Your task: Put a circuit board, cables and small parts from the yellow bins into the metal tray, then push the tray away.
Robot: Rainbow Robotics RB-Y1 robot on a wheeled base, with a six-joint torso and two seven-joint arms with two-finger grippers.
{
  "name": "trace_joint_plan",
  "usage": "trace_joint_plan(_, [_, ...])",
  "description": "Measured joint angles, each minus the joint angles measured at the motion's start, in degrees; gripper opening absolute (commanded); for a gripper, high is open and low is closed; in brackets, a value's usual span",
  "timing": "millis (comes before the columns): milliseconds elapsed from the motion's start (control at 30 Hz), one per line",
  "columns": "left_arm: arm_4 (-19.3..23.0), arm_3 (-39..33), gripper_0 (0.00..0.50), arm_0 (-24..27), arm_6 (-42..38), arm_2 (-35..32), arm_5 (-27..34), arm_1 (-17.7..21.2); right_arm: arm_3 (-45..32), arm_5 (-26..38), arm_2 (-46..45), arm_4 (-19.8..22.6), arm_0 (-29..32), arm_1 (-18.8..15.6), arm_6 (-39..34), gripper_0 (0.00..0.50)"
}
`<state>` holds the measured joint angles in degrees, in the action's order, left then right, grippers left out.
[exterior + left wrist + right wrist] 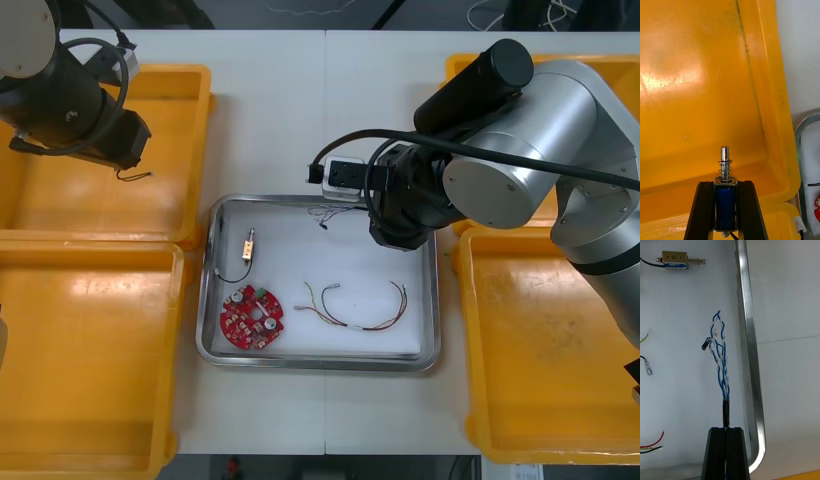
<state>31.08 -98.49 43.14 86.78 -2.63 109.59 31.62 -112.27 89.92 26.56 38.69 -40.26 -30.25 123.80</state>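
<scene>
My right gripper (726, 428) is shut on the black-sleeved end of a twisted blue and white cable (719, 352). The cable hangs over the white floor of the metal tray (432, 300), close to its rim (750, 352). In the tray lie a round red circuit board (252, 317), a red and yellow cable (355, 305) and a small metal part (247, 243) with a black lead. My left gripper (726, 183) is shut on another small metal part (725, 165), blue-bodied with a spring, above the far left yellow bin (696, 75).
Two yellow bins (90, 360) stand left of the tray and two more (550, 350) to its right. My right arm's wrist (400, 200) covers the tray's far right corner. The left arm (75, 100) hangs over the far left bin.
</scene>
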Motion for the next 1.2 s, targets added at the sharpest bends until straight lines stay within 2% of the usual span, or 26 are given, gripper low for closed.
trace_joint_plan(200, [0.0, 0.0, 0.000, 0.0, 0.0, 0.0, 0.0, 0.0, 4.9, -3.7, 2.0, -1.5, 0.0, 0.0, 7.3, 0.000])
trace_joint_plan(433, [0.0, 0.0, 0.000, 0.0, 0.0, 0.0, 0.0, 0.0, 8.8, -6.8, 5.5, -3.7, 0.0, 0.0, 7.3, 0.000])
trace_joint_plan(800, [0.0, 0.0, 0.000, 0.0, 0.0, 0.0, 0.0, 0.0, 12.0, -11.4, 8.1, -4.7, 1.4, 0.0, 8.0, 0.002])
trace_joint_plan(833, [0.0, 0.0, 0.002, 0.0, 0.0, 0.0, 0.0, 0.0, 12.0, -11.4, 8.2, -4.8, 1.5, 0.0, 8.2, 0.024])
trace_joint_plan(900, [0.0, 0.0, 0.000, 0.0, 0.0, 0.0, 0.0, 0.0, 12.0, -11.4, 8.3, -4.8, 1.7, 0.0, 8.2, 0.226])
trace_joint_plan(933, [0.0, 0.0, 0.000, 0.0, 0.0, 0.0, 0.0, 0.0, 12.0, -11.4, 8.3, -4.8, 1.8, 0.0, 8.2, 0.357])
trace_joint_plan(967, [0.0, 0.0, 0.000, 0.0, 0.0, 0.0, 0.0, 0.0, 12.0, -11.4, 8.3, -4.8, 1.8, 0.0, 8.2, 0.433])
trace_joint_plan(1000, [0.0, 0.0, 0.000, 0.0, 0.0, 0.0, 0.0, 0.0, 12.0, -11.4, 8.3, -4.7, 1.8, 0.0, 8.2, 0.456])
trace_joint_plan(1033, [0.0, 0.0, 0.000, 0.0, 0.0, 0.0, 0.0, 0.0, 12.0, -11.4, 8.3, -4.7, 1.8, 0.0, 8.2, 0.500])
trace_joint_plan(1200, [0.0, 0.0, 0.000, 0.0, 0.0, 0.0, 0.0, 0.0, 12.0, -11.4, 8.3, -4.6, 1.8, 0.0, 8.2, 0.500])
